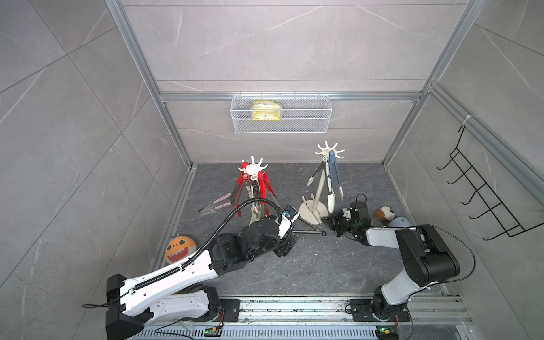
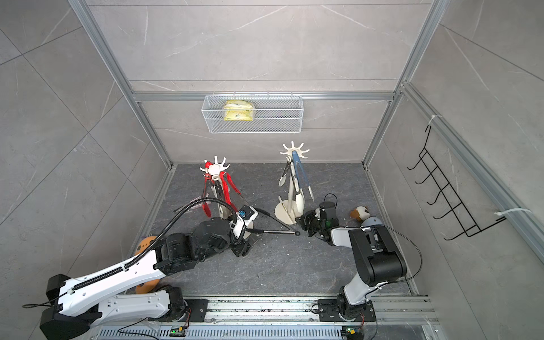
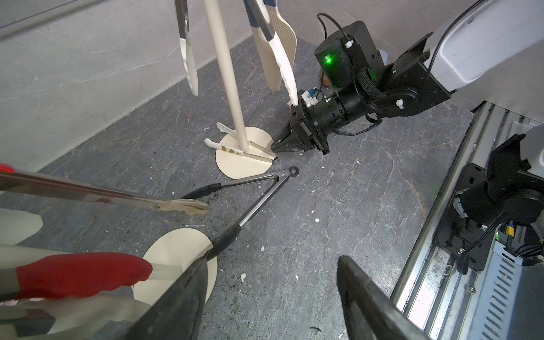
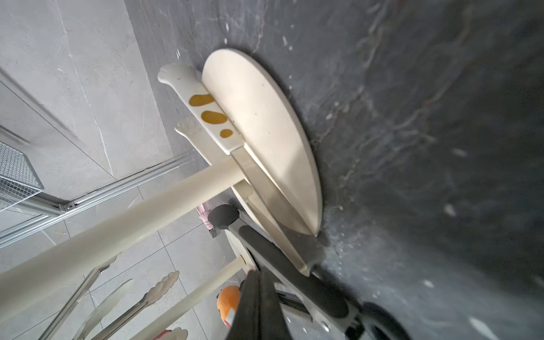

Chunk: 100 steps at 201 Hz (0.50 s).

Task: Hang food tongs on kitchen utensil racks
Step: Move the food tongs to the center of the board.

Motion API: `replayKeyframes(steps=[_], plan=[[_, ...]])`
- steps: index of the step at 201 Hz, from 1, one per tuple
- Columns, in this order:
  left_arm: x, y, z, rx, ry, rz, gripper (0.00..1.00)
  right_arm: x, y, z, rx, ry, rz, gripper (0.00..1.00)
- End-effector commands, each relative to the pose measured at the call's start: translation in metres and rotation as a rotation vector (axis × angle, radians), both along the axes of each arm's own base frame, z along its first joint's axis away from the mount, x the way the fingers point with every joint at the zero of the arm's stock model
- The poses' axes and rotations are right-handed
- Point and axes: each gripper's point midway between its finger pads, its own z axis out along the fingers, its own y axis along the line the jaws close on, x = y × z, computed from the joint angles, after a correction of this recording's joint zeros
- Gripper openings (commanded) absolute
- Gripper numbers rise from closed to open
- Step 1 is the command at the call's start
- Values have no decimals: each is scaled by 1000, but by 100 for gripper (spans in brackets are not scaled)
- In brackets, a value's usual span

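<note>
Closest to the left wrist camera, my left claw stood released, its fingers well apart with nothing between them. One finger hovered well above a black tip of the black-tipped tongs. Those tongs lay flat on the dark floor, spread in a V between the bases of the two cream racks. Their ring end pointed right, toward my right claw.

That claw was clenched, fingers pressed together on nothing I could see. Its tip was low at the near edge of the right rack's base, close to the steel end of the cat-paw tongs lying across that base.

Above them, the right rack carried hanging blue-grey tongs and a cream-tipped pair. The left rack carried red tongs.

Farther out, an orange plush toy lay near left. A wire basket holding a yellow packet hung on the far wall, and a black hook rail on the right wall.
</note>
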Motion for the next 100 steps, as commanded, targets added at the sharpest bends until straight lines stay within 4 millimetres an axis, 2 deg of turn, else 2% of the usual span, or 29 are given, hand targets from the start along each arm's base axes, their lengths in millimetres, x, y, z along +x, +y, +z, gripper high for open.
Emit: replayKeyframes(steps=[1,51,100], plan=[[1,8,8,-31,-6,34,71,11,-1,1,7,9,-26,0],[2,11,6,-29,-1,44,71,33,0,-3,6,26,-56,0],[3,14,4,-28,-1,59,70,32,1,-19,-56,113,-45,0]])
